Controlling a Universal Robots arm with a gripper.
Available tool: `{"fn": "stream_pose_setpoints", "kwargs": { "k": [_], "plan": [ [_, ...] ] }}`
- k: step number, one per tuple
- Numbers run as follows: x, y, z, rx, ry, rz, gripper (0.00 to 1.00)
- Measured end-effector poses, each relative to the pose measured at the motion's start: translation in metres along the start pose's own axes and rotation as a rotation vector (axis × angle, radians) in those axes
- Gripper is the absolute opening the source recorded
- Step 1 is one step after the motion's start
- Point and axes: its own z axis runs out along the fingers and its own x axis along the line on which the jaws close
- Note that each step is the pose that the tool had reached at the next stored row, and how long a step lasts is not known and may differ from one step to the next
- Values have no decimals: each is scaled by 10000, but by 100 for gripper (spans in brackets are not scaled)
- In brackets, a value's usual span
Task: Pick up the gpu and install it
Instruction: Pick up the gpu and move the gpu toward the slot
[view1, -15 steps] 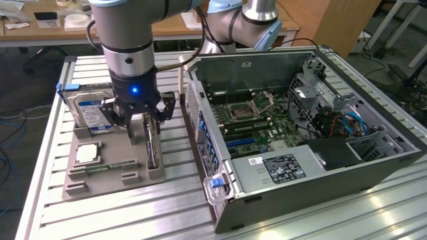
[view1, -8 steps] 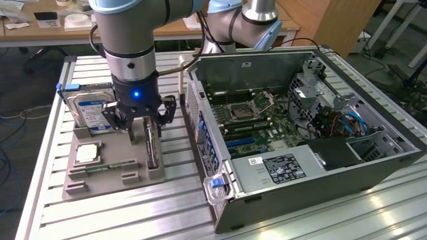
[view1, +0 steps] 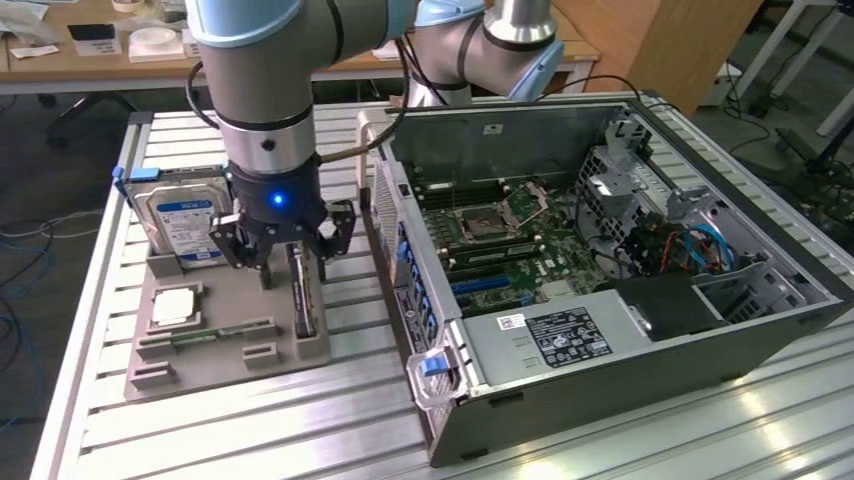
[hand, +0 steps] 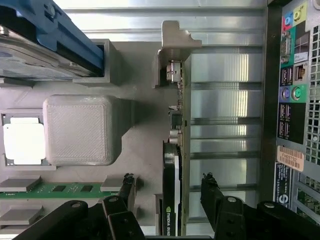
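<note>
Exterior view: slatted table (view1: 267, 430), wooden desk (view1: 60, 64)

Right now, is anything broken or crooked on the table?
Nothing stands out. The graphics card stands straight on edge in the grey holder, open jaws either side of it. The hard drive and memory stick sit neatly in their slots. Nothing is spilled.

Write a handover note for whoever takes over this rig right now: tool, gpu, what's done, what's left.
Tool: open, fingers on either side of the gpu, not closed on it.
Gpu: standing on edge in the grey holder, beside the open computer case.
Done: tool lined up over the card.
Left: grip, lift, install in the case.
</note>
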Motion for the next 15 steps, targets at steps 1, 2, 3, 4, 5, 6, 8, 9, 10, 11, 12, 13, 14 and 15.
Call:
{"fn": "stream_pose_setpoints", "kwargs": {
  "k": [1, 2, 3, 4, 5, 6, 8, 9, 10, 11, 12, 13, 14, 15],
  "plan": [
    [-2, 1, 18, 3, -1, 0, 65],
    [-4, 3, 36, 8, -1, -1, 65],
    [-4, 9, 55, 14, 0, 0, 65],
    [-5, 15, 73, 17, 0, 0, 65],
    [-5, 21, 90, 20, 0, 0, 65],
    [-7, 24, 108, 22, -1, -1, 65],
    [-10, 32, 144, 24, -1, -1, 65],
    [-12, 36, 160, 24, -1, 0, 65],
    [-13, 40, 174, 24, -1, 0, 65],
    [-15, 42, 182, 25, 0, -1, 65],
    [-15, 42, 183, 26, 3, -1, 65],
    [-15, 43, 183, 25, 3, 0, 65],
    [-15, 43, 183, 25, 3, 0, 65],
    [-15, 43, 183, 26, 3, 0, 65]
  ]
}}
